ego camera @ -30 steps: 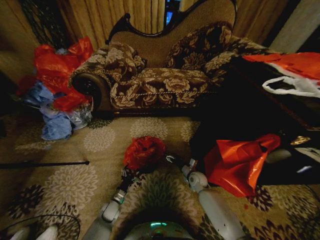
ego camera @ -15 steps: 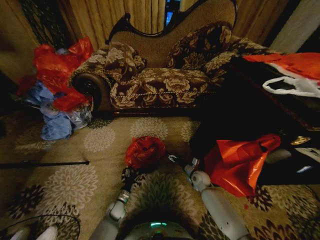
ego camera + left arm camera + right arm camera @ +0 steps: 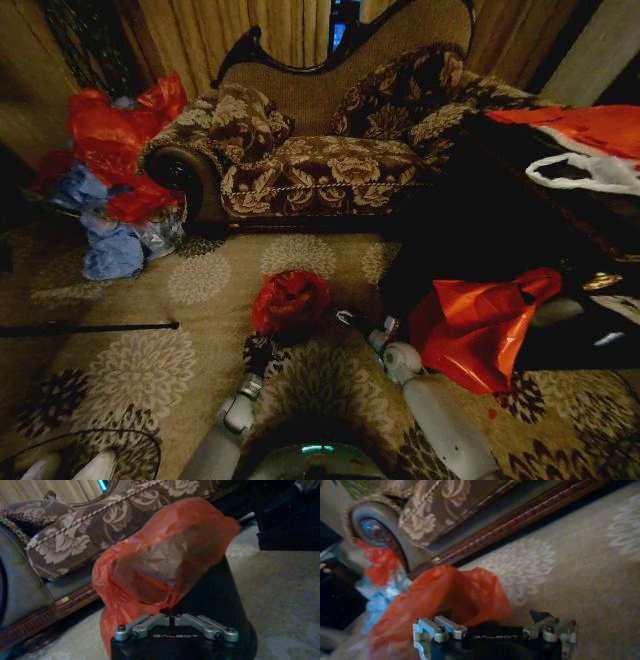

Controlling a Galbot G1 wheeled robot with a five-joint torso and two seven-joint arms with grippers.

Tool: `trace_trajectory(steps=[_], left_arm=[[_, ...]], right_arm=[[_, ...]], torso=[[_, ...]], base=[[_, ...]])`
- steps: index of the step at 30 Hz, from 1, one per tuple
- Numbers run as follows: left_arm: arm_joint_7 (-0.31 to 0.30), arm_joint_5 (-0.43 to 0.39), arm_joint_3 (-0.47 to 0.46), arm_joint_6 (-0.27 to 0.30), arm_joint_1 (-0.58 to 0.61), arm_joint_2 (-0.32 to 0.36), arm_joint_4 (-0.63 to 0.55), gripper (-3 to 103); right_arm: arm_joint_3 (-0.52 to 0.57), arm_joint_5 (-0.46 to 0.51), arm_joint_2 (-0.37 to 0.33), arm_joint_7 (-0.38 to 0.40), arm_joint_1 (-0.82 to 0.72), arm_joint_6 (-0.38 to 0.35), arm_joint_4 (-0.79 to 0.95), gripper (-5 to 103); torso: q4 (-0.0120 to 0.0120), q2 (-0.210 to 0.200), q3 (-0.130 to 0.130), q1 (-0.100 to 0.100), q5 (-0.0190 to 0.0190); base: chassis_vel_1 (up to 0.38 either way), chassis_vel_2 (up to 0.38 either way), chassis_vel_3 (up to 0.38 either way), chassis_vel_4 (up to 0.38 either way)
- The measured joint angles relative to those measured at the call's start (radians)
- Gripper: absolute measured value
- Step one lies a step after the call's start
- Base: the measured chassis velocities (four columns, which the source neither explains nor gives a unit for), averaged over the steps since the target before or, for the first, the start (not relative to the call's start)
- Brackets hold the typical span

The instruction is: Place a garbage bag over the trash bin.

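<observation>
Down at the near edge of the head view, both arms reach forward over the patterned carpet (image 3: 150,370). The left tool (image 3: 173,619) has its fingers pressed together, pinching the lower edge of the garbage bag (image 3: 165,562), right against the side of the trash bin (image 3: 215,603). The right tool (image 3: 495,620) sits just beside the bag on the other side, fingers spread wide, gripping nothing. The crinkly red bag is draped over the top of the black bin, which stands on the carpet between the two arms. Off to the right lies a larger red-orange bag (image 3: 475,320). Beyond, the floral sofa (image 3: 320,150), and to its left a heap of red and blue bags (image 3: 110,190).
</observation>
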Motion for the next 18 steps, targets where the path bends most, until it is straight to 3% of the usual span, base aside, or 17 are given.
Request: trace_trajectory(steps=[4, 8, 18], left_arm=[[0.0, 0.001, 0.0, -0.001, 0.003, 0.0, 0.0, 0], [0.0, 0.006, 0.002, -0.004, 0.021, 0.007, -0.029, 0], [0.001, 0.014, 0.01, 0.004, 0.057, 0.012, -0.07, 0]], right_arm=[[0.003, 0.014, -0.001, -0.037, -0.008, -0.007, 0.001, 100], [0.003, 0.081, 0.024, -0.121, 0.002, -0.023, -0.042, 100], [-0.035, 0.114, 0.087, -0.175, 0.06, -0.044, -0.138, 100]], torso=[[0.0, 0.0, 0.0, 0.0, 0.0002], [0.0, 0.0, 0.0, 0.0, 0.0003], [0.0003, 0.0, 0.0, 0.0, 0.0002]], base=[[0.0, 0.0, 0.0, 0.0], [0.0, 0.0, 0.0, 0.0], [0.0, 0.0, 0.0, 0.0]])
